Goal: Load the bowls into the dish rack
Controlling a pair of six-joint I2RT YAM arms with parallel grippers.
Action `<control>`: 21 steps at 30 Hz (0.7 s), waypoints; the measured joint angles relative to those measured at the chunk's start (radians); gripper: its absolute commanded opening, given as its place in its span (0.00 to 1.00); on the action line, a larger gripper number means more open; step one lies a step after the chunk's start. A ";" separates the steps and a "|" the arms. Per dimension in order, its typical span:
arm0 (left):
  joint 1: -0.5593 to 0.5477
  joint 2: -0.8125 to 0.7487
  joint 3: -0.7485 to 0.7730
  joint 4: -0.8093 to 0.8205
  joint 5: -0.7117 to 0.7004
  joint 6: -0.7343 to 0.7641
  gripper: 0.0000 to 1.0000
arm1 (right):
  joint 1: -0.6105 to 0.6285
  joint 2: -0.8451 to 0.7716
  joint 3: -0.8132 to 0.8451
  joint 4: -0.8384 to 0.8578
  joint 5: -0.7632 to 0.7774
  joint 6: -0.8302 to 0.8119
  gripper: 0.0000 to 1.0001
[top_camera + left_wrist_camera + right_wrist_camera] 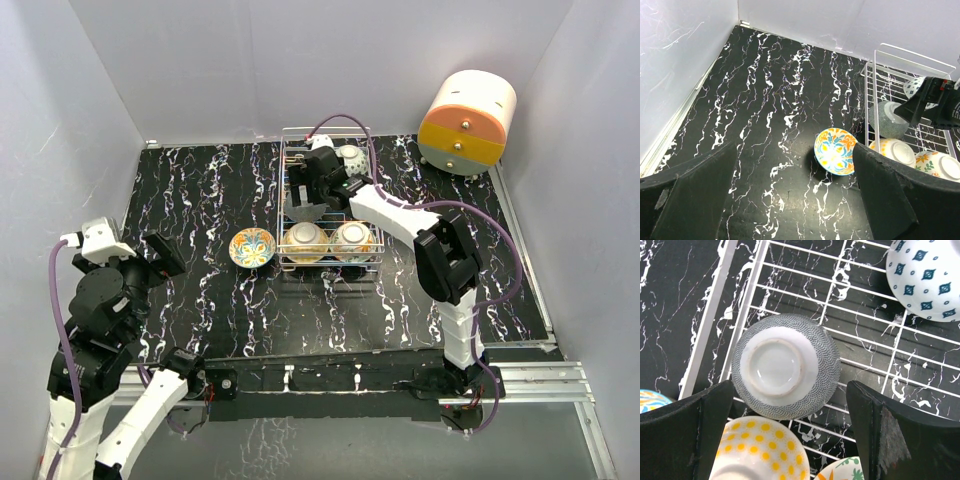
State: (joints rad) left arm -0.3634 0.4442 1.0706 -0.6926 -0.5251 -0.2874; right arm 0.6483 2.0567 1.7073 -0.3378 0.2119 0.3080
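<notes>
The silver wire dish rack stands mid-table. In it lie a blue-diamond bowl, a grey-dotted bowl, a yellow-dotted bowl and a green-and-orange leafy bowl; those whose bases show are upside down. My right gripper hovers open above the grey-dotted bowl, touching nothing. An orange-floral bowl sits upright on the table just left of the rack; it also shows in the left wrist view. My left gripper is open and empty, well short of that bowl.
An orange-and-cream cylindrical drawer cabinet stands at the back right. White walls close in the black marbled table on the left, back and right. The right arm's cable loops over the right side.
</notes>
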 measured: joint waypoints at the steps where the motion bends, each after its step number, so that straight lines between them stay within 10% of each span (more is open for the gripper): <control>1: 0.000 0.000 -0.003 0.001 0.000 0.000 0.97 | 0.005 -0.003 -0.002 -0.001 -0.001 -0.005 0.99; 21: 0.000 -0.001 -0.007 0.003 -0.013 0.007 0.97 | 0.025 -0.013 -0.011 -0.055 -0.014 -0.023 0.99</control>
State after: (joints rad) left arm -0.3634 0.4431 1.0637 -0.6895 -0.5381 -0.2802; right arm 0.6735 2.0438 1.6958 -0.3927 0.1978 0.2855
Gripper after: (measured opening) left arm 0.970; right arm 0.993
